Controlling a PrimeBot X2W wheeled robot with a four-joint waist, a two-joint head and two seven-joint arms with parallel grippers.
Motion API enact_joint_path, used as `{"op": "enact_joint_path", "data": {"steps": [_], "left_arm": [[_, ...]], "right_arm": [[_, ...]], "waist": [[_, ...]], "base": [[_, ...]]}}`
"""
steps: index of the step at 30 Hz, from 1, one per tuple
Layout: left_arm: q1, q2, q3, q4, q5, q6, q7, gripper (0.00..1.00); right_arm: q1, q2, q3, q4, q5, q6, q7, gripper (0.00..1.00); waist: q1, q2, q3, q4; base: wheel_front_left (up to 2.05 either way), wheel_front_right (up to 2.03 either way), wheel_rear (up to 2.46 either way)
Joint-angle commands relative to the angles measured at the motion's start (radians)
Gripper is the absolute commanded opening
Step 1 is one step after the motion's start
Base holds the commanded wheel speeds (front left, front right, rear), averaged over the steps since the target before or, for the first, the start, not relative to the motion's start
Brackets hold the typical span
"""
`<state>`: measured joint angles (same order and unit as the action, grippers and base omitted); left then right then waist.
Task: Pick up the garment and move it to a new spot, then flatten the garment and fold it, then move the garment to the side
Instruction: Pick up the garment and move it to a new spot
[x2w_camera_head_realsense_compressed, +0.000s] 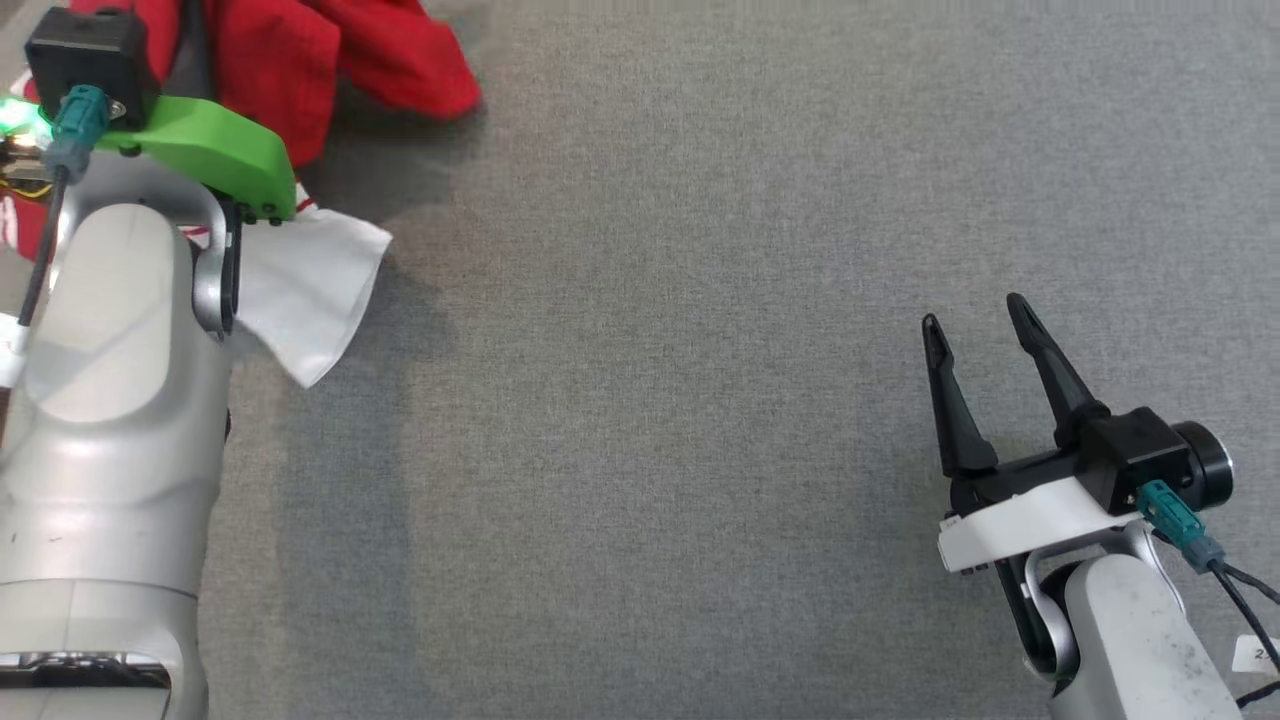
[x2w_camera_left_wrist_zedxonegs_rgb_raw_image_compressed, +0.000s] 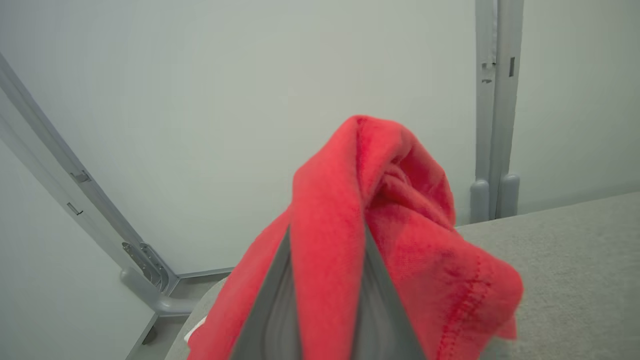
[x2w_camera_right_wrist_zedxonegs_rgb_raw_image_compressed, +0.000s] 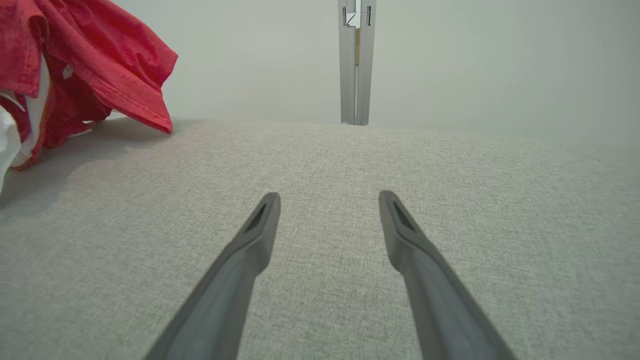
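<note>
Garment (x2w_camera_head_realsense_compressed: 300, 50) in the pinch of the left tool (x2w_camera_left_wrist_zedxonegs_rgb_raw_image_compressed: 327, 232), right tool (x2w_camera_head_realsense_compressed: 975, 312) free above the desk (x2w_camera_head_realsense_compressed: 700, 400).
The head view shows the red garment bunched at the far left of the desk, with the left arm (x2w_camera_head_realsense_compressed: 110, 400) in front of it, so the grip itself is covered. The left wrist view gives the grip: the two fingers (x2w_camera_left_wrist_zedxonegs_rgb_raw_image_compressed: 270, 310) are pressed together on a red fold, and the cloth drapes over them. A white cloth (x2w_camera_head_realsense_compressed: 310, 290) lies just beside the arm in the head view; I cannot tell if it belongs to the garment. The right wrist view shows the garment (x2w_camera_right_wrist_zedxonegs_rgb_raw_image_compressed: 100, 60) from the side, hanging at the left with a shadow under it. The right tool (x2w_camera_right_wrist_zedxonegs_rgb_raw_image_compressed: 330, 195) is spread wide, holds nothing and is well apart from the garment.
</note>
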<state>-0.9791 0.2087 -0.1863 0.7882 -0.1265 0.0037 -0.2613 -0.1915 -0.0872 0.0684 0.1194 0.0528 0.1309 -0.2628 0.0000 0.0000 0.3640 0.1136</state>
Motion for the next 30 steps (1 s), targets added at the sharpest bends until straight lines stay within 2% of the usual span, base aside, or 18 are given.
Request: {"op": "enact_joint_path", "data": {"steps": [1, 7, 14, 18, 25, 30], "left_arm": [[0.026, -0.006, -0.012, -0.040, 0.007, -0.010, -0.003, 0.00], [0.130, -0.058, -0.079, -0.310, -0.009, -0.049, 0.094, 0.00], [0.314, -0.115, -0.226, -0.710, -0.041, -0.083, 0.273, 0.00], [0.378, -0.141, -0.330, -0.861, -0.082, -0.090, 0.339, 0.00], [0.362, -0.155, -0.448, -0.953, -0.124, -0.057, 0.390, 0.00], [0.348, -0.155, -0.448, -0.864, -0.149, -0.021, 0.385, 0.00]], "right_arm": [[0.023, 0.003, -0.005, 0.003, 0.010, 0.000, -0.003, 1.00], [0.072, 0.023, 0.005, 0.009, 0.024, 0.000, -0.003, 1.00], [0.098, 0.032, 0.013, 0.001, 0.035, 0.000, -0.003, 1.00], [0.102, 0.034, 0.010, -0.003, 0.038, 0.000, -0.003, 1.00], [0.104, 0.036, 0.011, -0.009, 0.070, 0.000, -0.003, 1.00], [0.104, 0.037, 0.015, -0.012, 0.093, 0.000, -0.003, 1.00]], "waist": [[0.0000, 0.0000, -0.078, -0.002], [0.0000, 0.0000, -0.145, -0.053], [0.0000, 0.0000, -0.173, -0.157], [0.0000, 0.0000, -0.166, -0.223], [0.0000, 0.0000, -0.136, -0.335], [0.0000, 0.0000, -0.113, -0.386]], "base": [[0.00, 0.00, 0.00], [0.00, 0.00, 0.00], [0.00, 0.00, 0.00], [0.00, 0.00, 0.00], [0.00, 0.00, 0.00], [0.00, 0.00, 0.00]]}}
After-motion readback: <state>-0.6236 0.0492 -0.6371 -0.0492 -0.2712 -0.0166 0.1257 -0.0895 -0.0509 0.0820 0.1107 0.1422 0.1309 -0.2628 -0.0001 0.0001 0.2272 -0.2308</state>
